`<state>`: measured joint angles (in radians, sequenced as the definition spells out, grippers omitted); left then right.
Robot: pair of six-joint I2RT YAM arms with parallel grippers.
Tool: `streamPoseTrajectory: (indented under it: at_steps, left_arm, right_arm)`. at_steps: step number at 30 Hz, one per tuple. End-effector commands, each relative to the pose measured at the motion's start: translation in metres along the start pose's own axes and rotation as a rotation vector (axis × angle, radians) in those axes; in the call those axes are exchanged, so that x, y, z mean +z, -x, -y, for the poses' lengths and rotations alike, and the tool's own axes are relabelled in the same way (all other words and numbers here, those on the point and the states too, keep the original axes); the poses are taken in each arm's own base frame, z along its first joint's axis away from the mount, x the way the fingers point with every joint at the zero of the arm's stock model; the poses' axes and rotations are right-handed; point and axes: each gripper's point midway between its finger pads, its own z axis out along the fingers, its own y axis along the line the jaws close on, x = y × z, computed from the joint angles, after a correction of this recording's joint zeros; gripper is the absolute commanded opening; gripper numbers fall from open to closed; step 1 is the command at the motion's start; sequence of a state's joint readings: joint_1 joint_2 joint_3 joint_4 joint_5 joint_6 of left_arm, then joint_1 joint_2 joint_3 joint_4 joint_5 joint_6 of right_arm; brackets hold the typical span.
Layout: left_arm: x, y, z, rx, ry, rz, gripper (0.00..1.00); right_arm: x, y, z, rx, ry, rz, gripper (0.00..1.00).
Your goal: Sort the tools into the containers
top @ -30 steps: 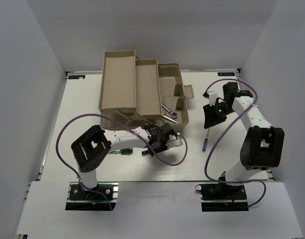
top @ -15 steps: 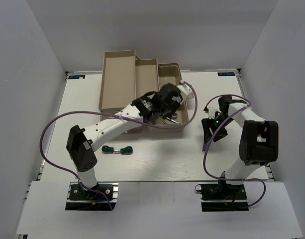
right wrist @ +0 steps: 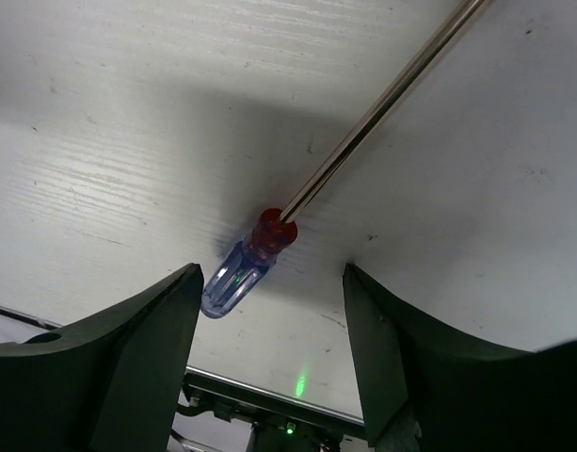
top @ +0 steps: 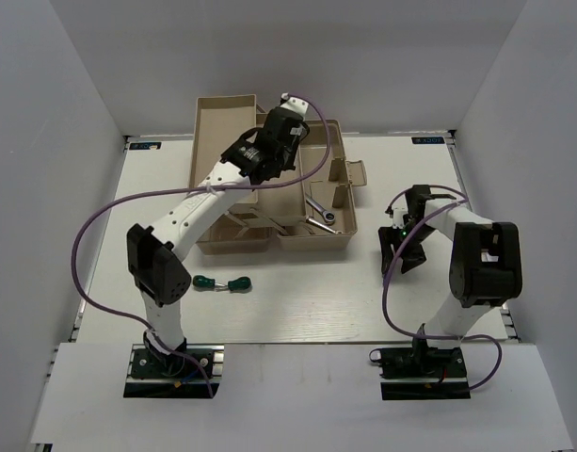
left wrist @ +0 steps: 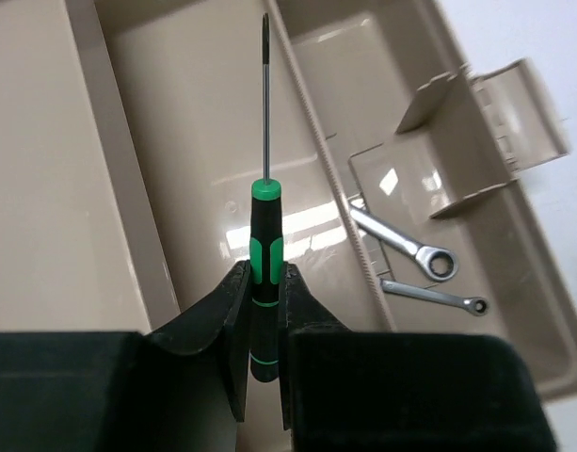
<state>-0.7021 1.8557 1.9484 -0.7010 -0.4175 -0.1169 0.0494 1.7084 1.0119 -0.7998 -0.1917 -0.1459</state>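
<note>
My left gripper [left wrist: 262, 278] is shut on the handle of a slim black screwdriver with green bands [left wrist: 265, 240]. Its shaft points out over the middle beige tray [left wrist: 194, 113] of the open toolbox [top: 312, 243]. In the top view the left gripper [top: 274, 141] hangs above the trays at the back. Two silver wrenches [left wrist: 401, 243] lie in the base compartment [top: 321, 212]. My right gripper [right wrist: 269, 282] is open and low over the table, one finger on each side of the red and blue screwdriver handle [right wrist: 243, 266], not touching it. Two stubby green screwdrivers [top: 222, 282] lie on the table.
The toolbox's lid flaps [top: 349, 174] stick out to its right. The left arm's purple cable [top: 100, 231] loops over the left of the table. White walls close in the table on three sides. The right gripper [top: 404, 247] sits right of the toolbox.
The left arm has swung from the table in front of the toolbox up over the trays, carrying the black screwdriver. The right gripper has dropped toward the red and blue screwdriver and opened wider.
</note>
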Motion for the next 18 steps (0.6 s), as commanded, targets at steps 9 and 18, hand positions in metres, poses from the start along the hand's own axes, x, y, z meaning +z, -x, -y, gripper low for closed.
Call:
streamPoseTrajectory:
  at_steps: [9,18]
  left_arm:
    - [0.036,-0.03,-0.022,-0.063,0.014,-0.12,0.32]
    - [0.012,0.033,-0.016,-0.12,-0.091,0.019,0.69]
  right_arm:
    - [0.017,0.001,0.003,0.044,-0.082,0.014,0.68]
    - [0.019,-0.002,0.005,0.077,-0.154,0.0,0.48]
